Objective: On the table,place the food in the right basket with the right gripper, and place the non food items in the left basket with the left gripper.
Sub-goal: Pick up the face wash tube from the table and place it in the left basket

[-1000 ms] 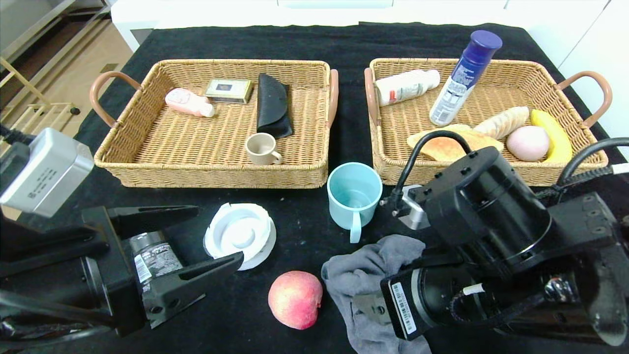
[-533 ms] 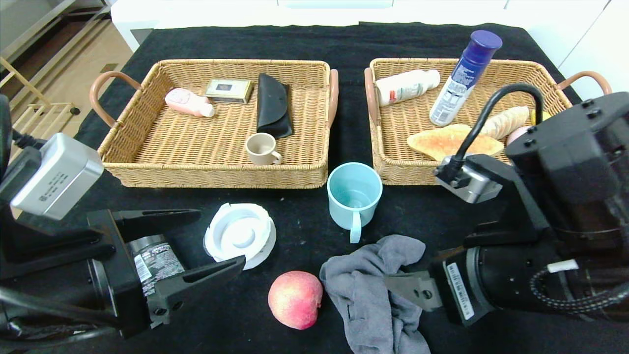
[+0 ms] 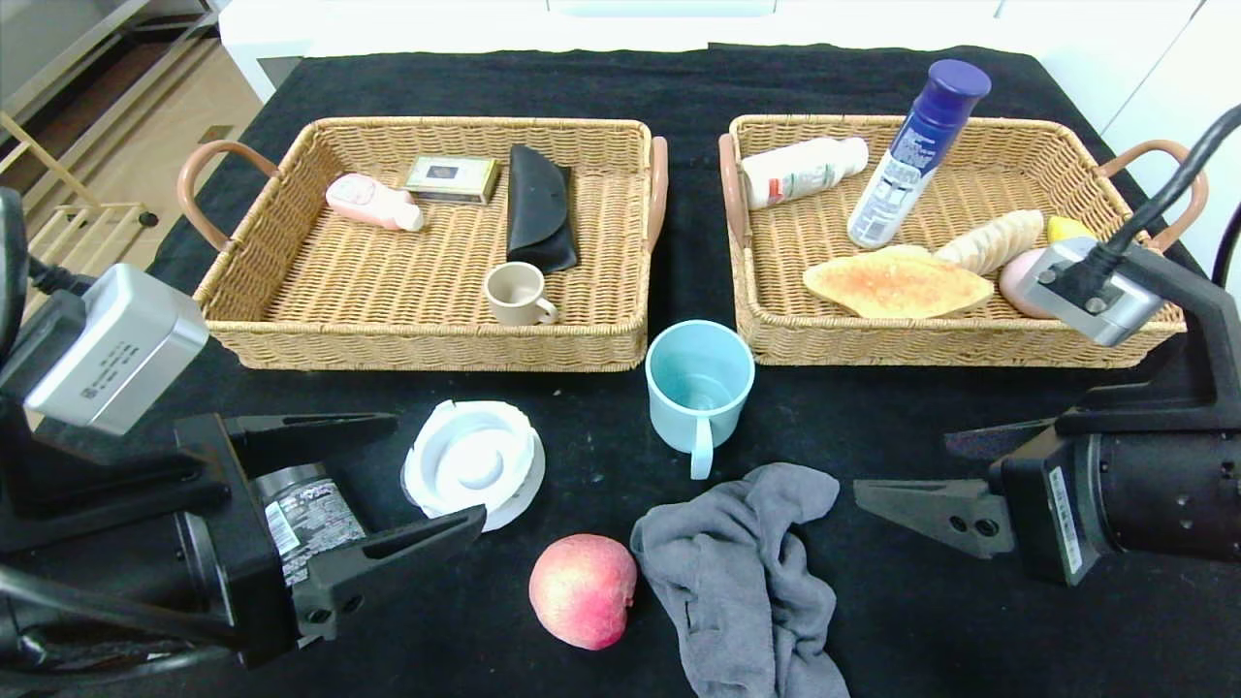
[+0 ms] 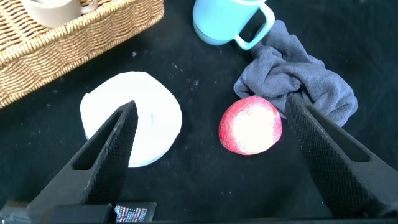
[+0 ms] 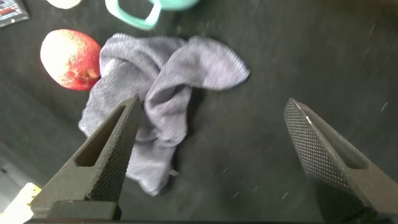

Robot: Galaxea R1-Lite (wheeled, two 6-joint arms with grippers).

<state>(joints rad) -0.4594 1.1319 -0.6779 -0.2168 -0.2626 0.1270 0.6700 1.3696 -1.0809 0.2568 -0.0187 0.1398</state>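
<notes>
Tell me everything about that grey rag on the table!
The crumpled grey cloth rag looks soft and finely woven, bunched into folds with one tail trailing toward the table's near edge. It lies on the black cloth table, just in front of the light blue plastic mug, and beside the red-pink round peach. Nothing grips it; the black two-fingered right gripper hovers open nearby.

The bulky black left tool point(image 3: 388, 475) and its twin right tool point(image 3: 931, 499) each have pointed, textured fingers with screw holes, a grey-white box with cable, and white barcode stickers.
</notes>
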